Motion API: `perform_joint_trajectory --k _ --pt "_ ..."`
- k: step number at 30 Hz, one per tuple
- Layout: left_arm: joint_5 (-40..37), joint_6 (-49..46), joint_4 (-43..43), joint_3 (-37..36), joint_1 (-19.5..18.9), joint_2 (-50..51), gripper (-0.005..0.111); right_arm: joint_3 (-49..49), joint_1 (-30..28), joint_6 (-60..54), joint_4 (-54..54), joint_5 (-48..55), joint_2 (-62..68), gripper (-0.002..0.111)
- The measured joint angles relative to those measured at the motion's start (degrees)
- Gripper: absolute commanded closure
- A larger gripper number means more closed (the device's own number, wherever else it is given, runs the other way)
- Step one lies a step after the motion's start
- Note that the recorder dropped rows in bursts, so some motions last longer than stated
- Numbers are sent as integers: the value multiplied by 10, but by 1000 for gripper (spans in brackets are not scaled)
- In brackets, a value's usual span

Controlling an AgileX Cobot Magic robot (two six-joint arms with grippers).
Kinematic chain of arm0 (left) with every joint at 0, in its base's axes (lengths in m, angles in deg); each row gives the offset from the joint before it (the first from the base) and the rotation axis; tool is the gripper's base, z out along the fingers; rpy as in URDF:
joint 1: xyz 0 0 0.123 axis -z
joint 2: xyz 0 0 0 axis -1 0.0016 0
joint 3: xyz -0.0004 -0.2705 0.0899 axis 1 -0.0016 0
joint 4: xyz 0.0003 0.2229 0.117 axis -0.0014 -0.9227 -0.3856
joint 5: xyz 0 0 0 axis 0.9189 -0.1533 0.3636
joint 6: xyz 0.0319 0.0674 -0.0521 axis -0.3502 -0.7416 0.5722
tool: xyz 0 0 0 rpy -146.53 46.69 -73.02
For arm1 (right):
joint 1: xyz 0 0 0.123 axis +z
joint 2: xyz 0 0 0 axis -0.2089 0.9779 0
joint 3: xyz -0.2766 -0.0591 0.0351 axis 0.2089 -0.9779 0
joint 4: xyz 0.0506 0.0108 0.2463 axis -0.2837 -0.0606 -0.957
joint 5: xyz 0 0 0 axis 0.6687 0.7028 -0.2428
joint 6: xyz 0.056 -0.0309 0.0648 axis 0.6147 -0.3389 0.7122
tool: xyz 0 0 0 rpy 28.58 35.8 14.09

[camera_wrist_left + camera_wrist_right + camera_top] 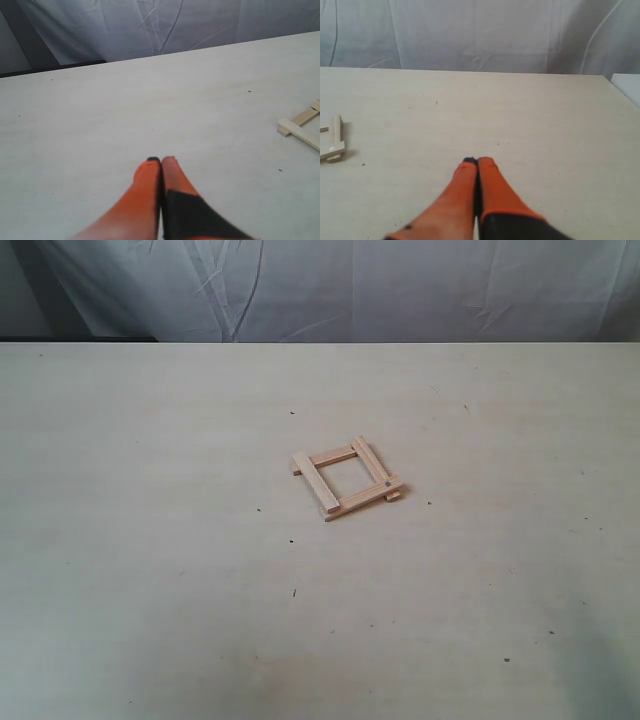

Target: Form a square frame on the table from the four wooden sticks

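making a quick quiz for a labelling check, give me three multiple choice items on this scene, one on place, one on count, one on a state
1. Where on the table does the square frame lie in the exterior view?
A) near the middle
B) at the far left edge
C) in the near right corner

2. How many wooden sticks make it up?
A) three
B) four
C) six

3. How do the left gripper and right gripper stand?
A) both shut, empty
B) left shut on a stick
C) both wide open

Answers:
1 A, the frame sits about mid-table.
2 B, four strips overlap at the corners.
3 A, each wrist view shows the jaws pressed together with nothing between them.
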Motion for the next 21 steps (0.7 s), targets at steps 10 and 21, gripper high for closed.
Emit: perform_joint_trajectory --k 10,21 --pt "0 0 -4 0 0 0 107 0 0 6 0 1 0 108" --pt "0 0 -4 0 0 0 107 0 0 6 0 1 0 108"
